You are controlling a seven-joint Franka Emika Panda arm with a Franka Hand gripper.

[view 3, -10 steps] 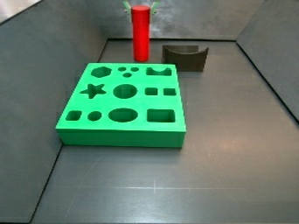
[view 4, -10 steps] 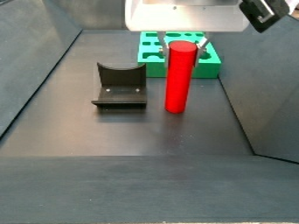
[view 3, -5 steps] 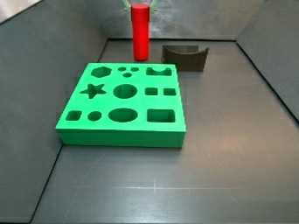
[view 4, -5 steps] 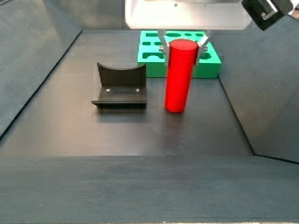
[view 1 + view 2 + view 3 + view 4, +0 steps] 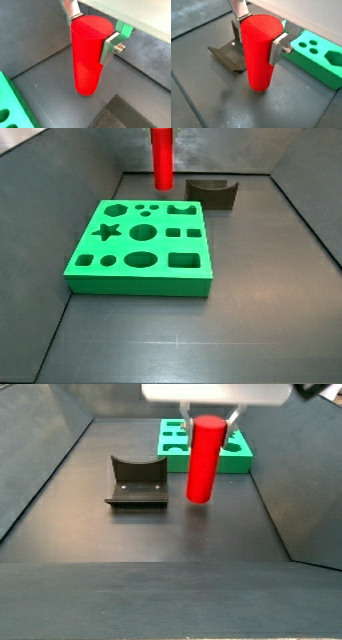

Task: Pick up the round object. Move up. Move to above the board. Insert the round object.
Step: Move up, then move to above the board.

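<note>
So from a wrist view I've got the gripper [image 5: 91, 29] pinching the round object [image 5: 88, 55] right at its top end, silver fingers [image 5: 111, 45] pressed on opposite sides, cylinder hanging upright with its bottom looking just clear of the dark surface [image 5: 40, 70]. My worry here: it's a tall piece held only near the top, so any quick sideways move could make it swing or tilt in the pads, and then it won't line up with a hole. In a wrist view from the other side, same pinch [image 5: 259, 31], and the olive-brown block [image 5: 230, 54] sits just behind the cylinder while the board [image 5: 322, 61] is off to the other side, so if I translate before getting enough height the bottom end could clip the board's edge. In a side view the round object [image 5: 163, 156] is at the back of the surface [image 5: 267, 318], well behind the board [image 5: 142, 245], with the block [image 5: 213, 192] beside it; the gripper itself is cut off up top. Grey walls close in on the sides, so not tons of room back there. In a side view from the opposite end, the cylinder [image 5: 203, 459] hangs between me and the board [image 5: 203, 446], gripper [image 5: 211, 411] barely peeking under the white housing.
</note>
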